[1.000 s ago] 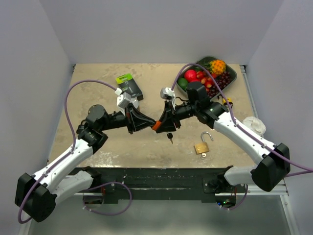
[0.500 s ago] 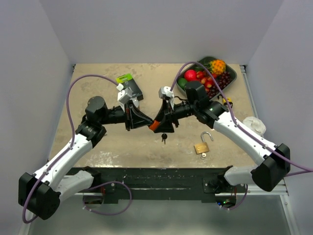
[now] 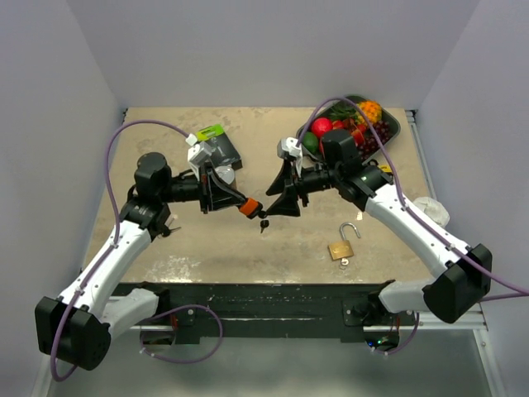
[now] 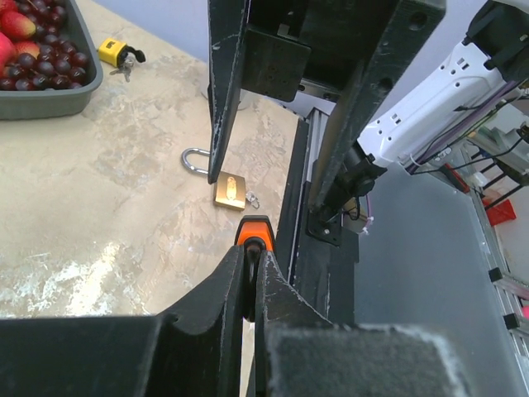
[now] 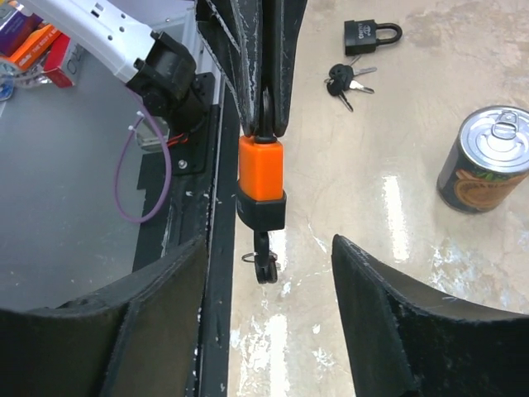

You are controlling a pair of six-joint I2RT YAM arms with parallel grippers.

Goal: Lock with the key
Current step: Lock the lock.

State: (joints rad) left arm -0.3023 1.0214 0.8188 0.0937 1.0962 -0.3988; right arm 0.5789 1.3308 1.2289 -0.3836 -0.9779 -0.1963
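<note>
a lock [image 3: 248, 207] is held over the middle of the table [image 3: 165, 248]; a second lock [image 3: 340, 250] is laid right of it, nearer the front; a tray [image 3: 396, 126] is set back right.

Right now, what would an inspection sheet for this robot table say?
Surface: mottled beige table, glossy in patches.
Job's things: orange padlock, key hanging beneath it.
Clutter: open brass padlock, black padlock, loose keys, yellow padlock, can, fruit tray, black packet.
Grippers: left gripper shut on the orange padlock's top; right gripper open, facing it.
Cables: purple cables loop along both arms.
Surroundings: plain pale walls.
</note>
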